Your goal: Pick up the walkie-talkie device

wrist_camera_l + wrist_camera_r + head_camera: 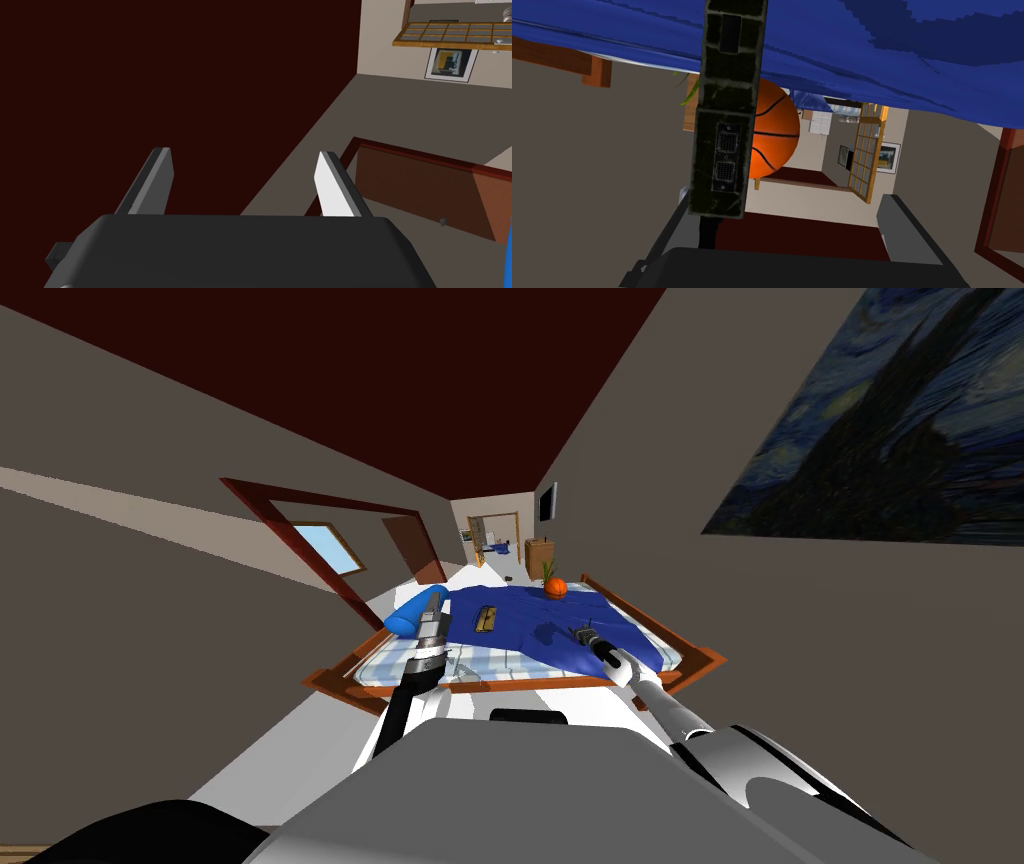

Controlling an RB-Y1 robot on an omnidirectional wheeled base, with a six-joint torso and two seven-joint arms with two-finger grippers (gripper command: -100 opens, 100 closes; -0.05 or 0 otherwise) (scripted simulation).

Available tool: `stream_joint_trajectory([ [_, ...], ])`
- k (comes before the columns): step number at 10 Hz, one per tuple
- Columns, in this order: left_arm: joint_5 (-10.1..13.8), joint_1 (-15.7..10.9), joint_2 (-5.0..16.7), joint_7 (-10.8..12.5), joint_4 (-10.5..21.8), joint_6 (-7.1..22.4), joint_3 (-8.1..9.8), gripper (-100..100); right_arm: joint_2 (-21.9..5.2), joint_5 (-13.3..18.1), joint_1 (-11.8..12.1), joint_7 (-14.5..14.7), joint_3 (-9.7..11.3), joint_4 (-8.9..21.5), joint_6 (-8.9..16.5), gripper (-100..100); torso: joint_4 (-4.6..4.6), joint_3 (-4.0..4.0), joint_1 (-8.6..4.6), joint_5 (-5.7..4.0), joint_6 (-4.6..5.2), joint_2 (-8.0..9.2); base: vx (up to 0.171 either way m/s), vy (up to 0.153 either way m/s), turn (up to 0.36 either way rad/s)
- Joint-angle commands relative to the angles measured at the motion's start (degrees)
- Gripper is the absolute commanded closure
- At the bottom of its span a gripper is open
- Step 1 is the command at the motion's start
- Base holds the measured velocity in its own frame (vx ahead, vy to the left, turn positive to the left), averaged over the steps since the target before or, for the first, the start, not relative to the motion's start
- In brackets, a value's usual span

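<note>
We stand at the foot of a bed (700,663) with a wooden frame, covered across most of its top by a rumpled blue blanket (530,623). A blue bolster (410,613) lies at the bed's left edge, and our left gripper (433,603) is raised just beside it, its jaws wide open with nothing between them. Our right gripper (578,634) reaches over the near part of the blanket, its jaws also spread apart. An orange basketball (556,587) sits at the far end of the bed. The walkie-talkie (727,110), a long dark block, stands between the right jaws, close against one finger and well apart from the other. A small flat yellowish-brown thing (487,618) lies on the blanket's middle.
</note>
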Motion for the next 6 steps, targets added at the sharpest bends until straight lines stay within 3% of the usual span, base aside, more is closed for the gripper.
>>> stream_joint_trajectory([
  [1,0.0,0.0,0.0,0.0,0.0,0.0,0.00,0,-0.2,-0.1,-0.3,-0.1,0.2,2.9,-0.5,-100,0.00,0.00,0.00,0.00,0.00,0.00,0.003,0.000,0.014],
  [2,0.0,0.0,0.0,0.0,0.0,0.0,0.00,0,-1.2,-1.7,-3.1,0.5,1.2,4.6,-3.4,-100,-0.02,-0.02,-0.14,-0.04,0.01,-0.01,0.010,0.036,-0.194],
  [5,0.0,0.0,0.0,0.0,0.0,0.0,0.00,0,-1.2,-1.7,-3.3,0.5,1.2,8.5,-3.7,-100,-0.03,-0.04,-0.02,-0.02,-0.01,-0.06,0.008,0.036,-0.014],
  [6,0.0,0.0,0.0,0.0,0.0,0.0,0.00,0,-2.1,-3.3,-6.3,1.2,2.2,11.1,-6.9,-100,-0.02,-0.03,-0.10,-0.04,0.00,-0.04,0.003,0.055,-0.151],
])
